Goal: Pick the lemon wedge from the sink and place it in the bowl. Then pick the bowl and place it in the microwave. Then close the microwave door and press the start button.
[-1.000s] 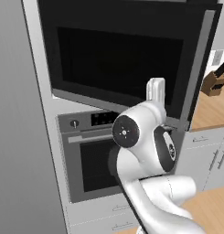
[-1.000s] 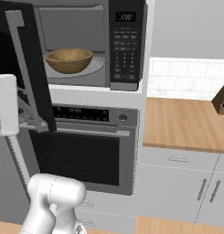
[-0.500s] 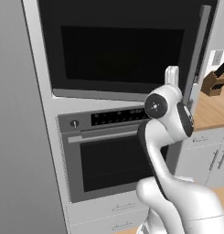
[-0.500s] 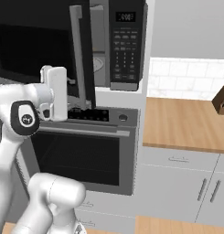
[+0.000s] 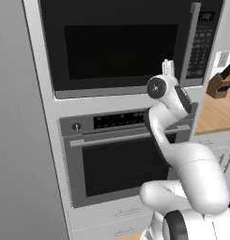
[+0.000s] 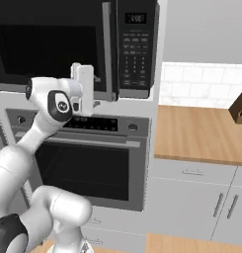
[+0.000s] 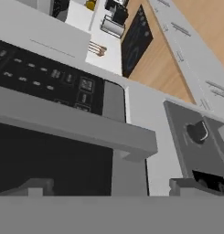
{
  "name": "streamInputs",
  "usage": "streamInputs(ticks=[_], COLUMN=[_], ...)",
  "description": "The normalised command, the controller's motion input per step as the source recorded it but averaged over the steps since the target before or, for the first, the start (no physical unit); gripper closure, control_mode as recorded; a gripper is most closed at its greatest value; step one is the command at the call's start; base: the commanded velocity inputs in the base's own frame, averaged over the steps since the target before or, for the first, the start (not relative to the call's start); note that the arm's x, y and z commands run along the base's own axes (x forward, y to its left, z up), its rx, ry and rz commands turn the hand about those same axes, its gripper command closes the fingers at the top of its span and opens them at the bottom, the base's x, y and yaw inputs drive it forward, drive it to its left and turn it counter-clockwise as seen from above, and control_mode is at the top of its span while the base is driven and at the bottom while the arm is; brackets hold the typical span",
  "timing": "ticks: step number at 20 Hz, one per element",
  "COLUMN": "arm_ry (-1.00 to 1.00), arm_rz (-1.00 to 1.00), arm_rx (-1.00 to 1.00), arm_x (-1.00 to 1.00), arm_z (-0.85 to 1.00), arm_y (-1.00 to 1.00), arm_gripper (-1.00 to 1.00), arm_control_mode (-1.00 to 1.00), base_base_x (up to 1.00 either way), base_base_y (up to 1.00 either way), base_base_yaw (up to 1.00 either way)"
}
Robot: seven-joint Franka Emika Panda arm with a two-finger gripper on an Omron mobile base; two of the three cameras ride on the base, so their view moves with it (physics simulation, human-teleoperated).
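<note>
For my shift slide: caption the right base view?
Microwave door nearly shut; open gripper beside its steel handle, keypad panel untouched.

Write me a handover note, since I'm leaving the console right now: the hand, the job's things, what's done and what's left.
Hand: open, holding nothing, up by the lower end of the door's handle.
Microwave door: still slightly ajar. Its dark window hides the inside, so the bowl and lemon wedge can't be checked from here.
Done: door almost closed.
Left: push the door shut, then press the start button on the keypad panel, to the right of the handle.
</note>
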Motion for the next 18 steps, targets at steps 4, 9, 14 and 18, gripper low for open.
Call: streamInputs(ticks=[4, 9, 14, 18], arm_ry=[0.11, 0.07, 0.00, 0.00], arm_rz=[0.00, 0.03, 0.16, 0.25], arm_rx=[0.00, 0.00, 0.01, 0.14], arm_x=[1.00, 0.81, -0.66, -1.00], arm_z=[0.02, -0.05, -0.10, 0.00], arm_y=[0.00, 0.00, 0.00, -0.02], arm_gripper=[-1.00, -1.00, -1.00, -1.00], arm_control_mode=[-1.00, -1.00, -1.00, -1.00], base_base_x=[0.00, 0.00, 0.00, 0.00], base_base_y=[0.00, 0.00, 0.00, 0.00], base_base_yaw=[0.00, 0.00, 0.00, 0.00])
